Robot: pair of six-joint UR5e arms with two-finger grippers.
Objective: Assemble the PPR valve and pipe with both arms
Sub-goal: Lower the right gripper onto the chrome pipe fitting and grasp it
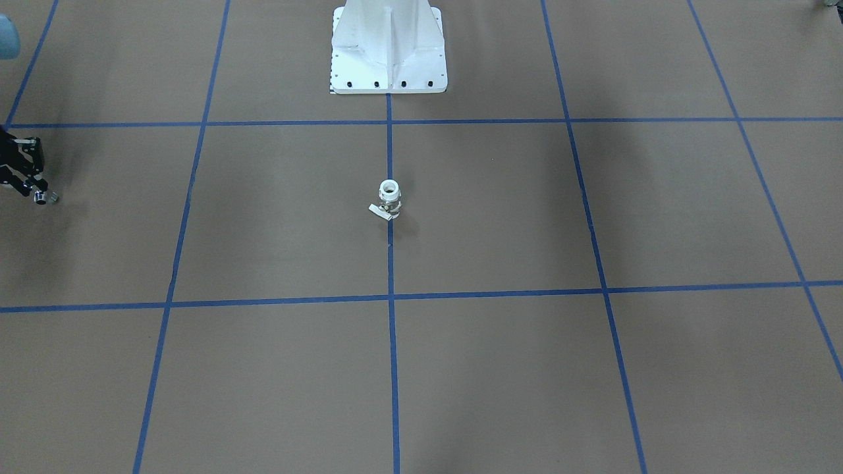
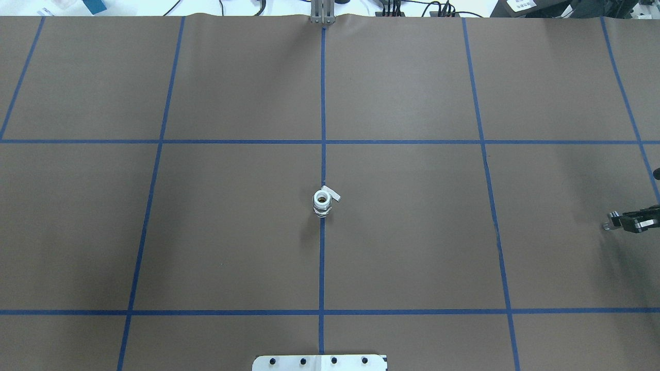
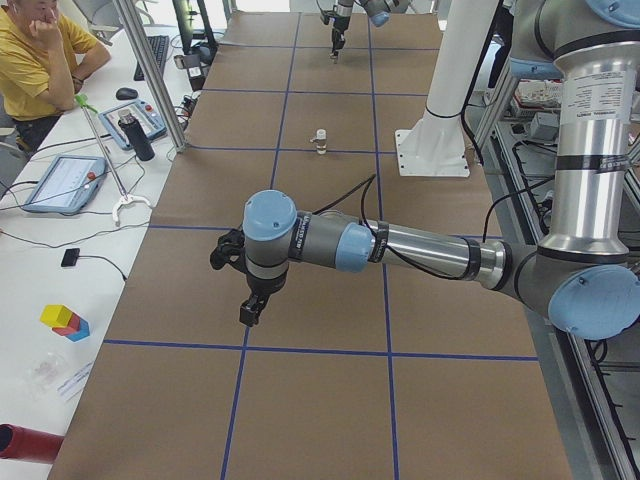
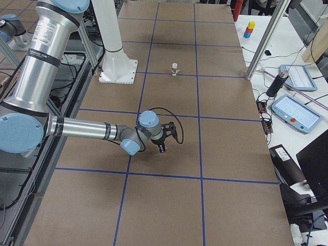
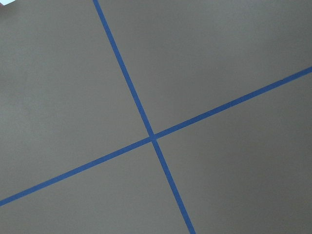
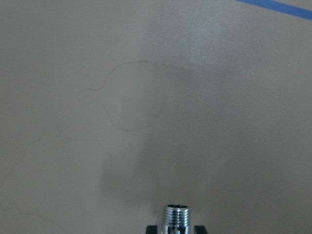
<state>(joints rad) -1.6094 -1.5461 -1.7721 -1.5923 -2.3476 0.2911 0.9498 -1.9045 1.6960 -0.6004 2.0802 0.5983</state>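
Note:
The PPR valve (image 1: 390, 199) stands upright at the table's middle on the blue centre line, white open end up, flat lever at its side; it also shows in the overhead view (image 2: 322, 202). My right gripper (image 1: 41, 195) hovers far out on the robot's right, well away from the valve, and is shut on the pipe (image 2: 608, 225), a small shiny threaded metal fitting that sticks out past the fingertips in the right wrist view (image 6: 177, 218). My left gripper (image 3: 250, 308) hangs above the table far out on the robot's left, seen only in the exterior left view; I cannot tell whether it is open or shut.
The white pedestal (image 1: 388, 49) stands at the robot's edge, behind the valve. Blue tape lines (image 5: 152, 136) grid the brown table. An operator (image 3: 40, 60) sits beside a side bench with tablets (image 3: 62, 182) and toy blocks (image 3: 65, 320).

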